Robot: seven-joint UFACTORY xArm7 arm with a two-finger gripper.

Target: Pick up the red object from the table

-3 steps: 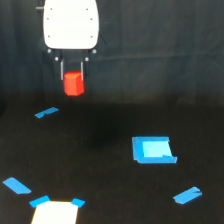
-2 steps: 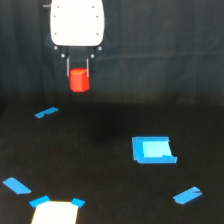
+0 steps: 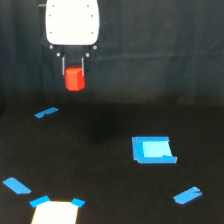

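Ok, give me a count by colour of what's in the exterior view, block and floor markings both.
Red: 1, the red object, between the gripper fingers, off the table.
Blue: 5, three loose tape strips, the blue square patch, tape on the pale patch.
Pale: 1, the pale patch.
Total: 7.

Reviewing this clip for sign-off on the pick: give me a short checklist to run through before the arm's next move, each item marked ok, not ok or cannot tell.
1. Red object sits between the gripper fingers: ok.
2. Object is off the table, seen against the dark backdrop well above the tape strips: ok.
3. Grip looks centred, with a finger showing on each side of the block: ok.
4. How firm the hold is, and whether the pads press flat faces: cannot tell, the picture is too blurred.
5. Nothing hangs from or sticks to the object: ok.
6. Blue square patch lies apart from the gripper, towards the exterior view's right: ok.
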